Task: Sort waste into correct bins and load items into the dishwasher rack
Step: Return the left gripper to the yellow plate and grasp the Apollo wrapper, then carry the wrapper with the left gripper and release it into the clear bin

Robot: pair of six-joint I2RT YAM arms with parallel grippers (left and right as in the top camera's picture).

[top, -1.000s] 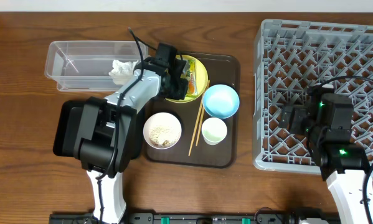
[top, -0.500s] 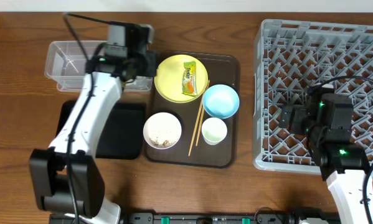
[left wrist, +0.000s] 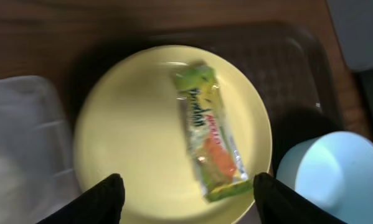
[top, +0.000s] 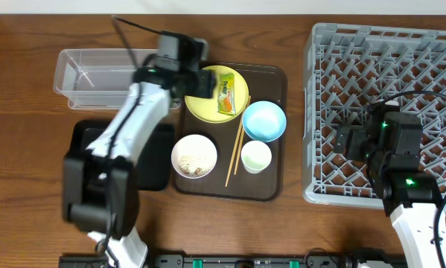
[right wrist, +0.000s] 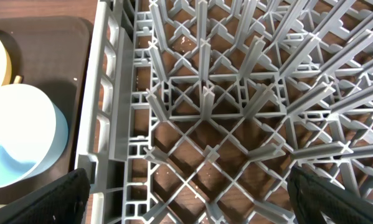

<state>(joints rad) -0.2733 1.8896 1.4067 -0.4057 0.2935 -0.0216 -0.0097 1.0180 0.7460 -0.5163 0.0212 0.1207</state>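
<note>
The overhead camera looks straight down from high above the table (top: 29, 186), taking in everything from the clear plastic tub (top: 88, 74) at the far left to the dishwasher rack (top: 386, 37) on the right. The left wrist camera hangs close over the yellow plate (left wrist: 130, 143), facing down, with the light blue bowl (left wrist: 335, 180) at its near right corner. The right wrist camera looks down closely on the rack's left wall, with that same bowl at its left edge, so all three views share it.
</note>
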